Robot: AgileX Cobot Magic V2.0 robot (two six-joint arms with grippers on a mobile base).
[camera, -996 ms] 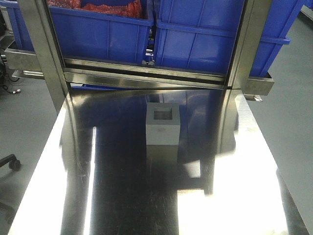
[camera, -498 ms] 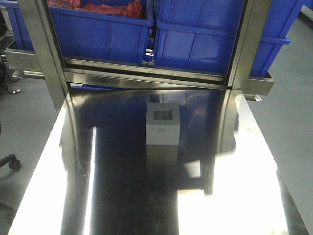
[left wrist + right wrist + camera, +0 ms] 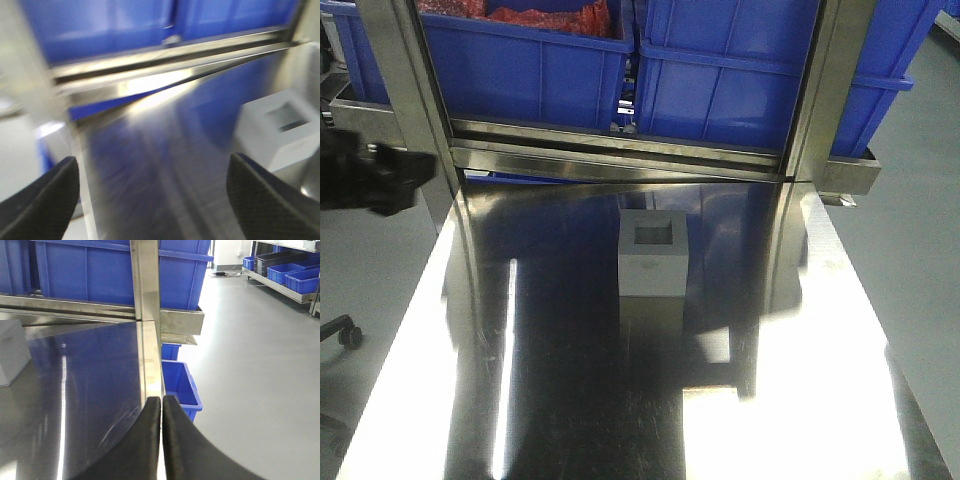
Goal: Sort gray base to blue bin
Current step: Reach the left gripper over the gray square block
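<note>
Left arm (image 3: 365, 175) has come into the front view as a dark blur at the table's left edge, beside the left steel post (image 3: 415, 100); a second ago that spot was bare. Gray base (image 3: 653, 258) hasn't shifted: it sits upright on the steel table (image 3: 570, 400), slightly toward the far end, pocket face up. From the left wrist view I see it ahead and off to the right of the left gripper (image 3: 154, 175), beyond the right finger (image 3: 265, 200), not between the jaws and not touching. That view is motion-blurred. From the right wrist view only a corner of the base shows at the far left, well apart from the right gripper (image 3: 161, 405), which is held back at the near side, far from the right post (image 3: 820, 90). Behind the base a steel shelf rail (image 3: 620, 150) carries the left blue bin (image 3: 530, 75), which holds something reddish, and the right blue bin (image 3: 750, 90). A smaller blue tub (image 3: 180, 385) sits on the floor under the shelf. Left jaws spread wide, holding nothing. Right jaws pressed together, pads touching, nothing between them.
</note>
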